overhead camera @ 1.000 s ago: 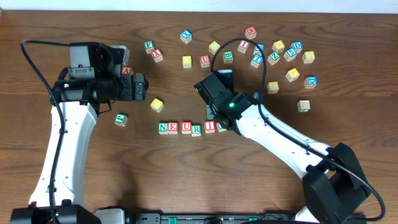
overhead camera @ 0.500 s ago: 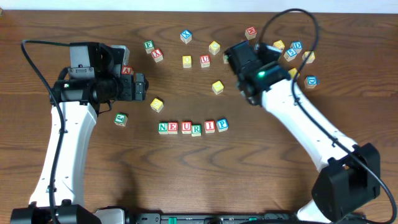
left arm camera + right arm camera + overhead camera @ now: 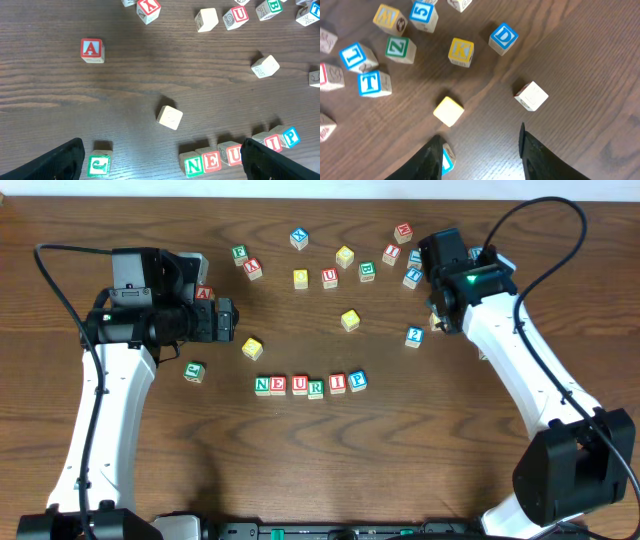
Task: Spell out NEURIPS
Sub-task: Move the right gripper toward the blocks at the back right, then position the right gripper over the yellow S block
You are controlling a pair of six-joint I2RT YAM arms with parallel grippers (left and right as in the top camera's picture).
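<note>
The left arm runs up the left side of the overhead frame and bends toward the centre at shoulder height. The left hand is spread wide and grips nothing. In its wrist view the two dark fingers sit in the lower corners, with bare table and loose cubes between them.

The right arm reaches from the lower right corner diagonally to the upper right, over the scattered cubes. The right hand is held partly apart (narrower than the other) and empty, above wood. A plain yellow cube and a pale cube lie just beyond its fingertips, with a blue D and a yellow K farther up.

Just below the centre of the overhead frame, a closely spaced row reads green N, red E, red U, green R, red I, blue P. A yellow cube lies apart above the row; its letter cannot be read.
</note>
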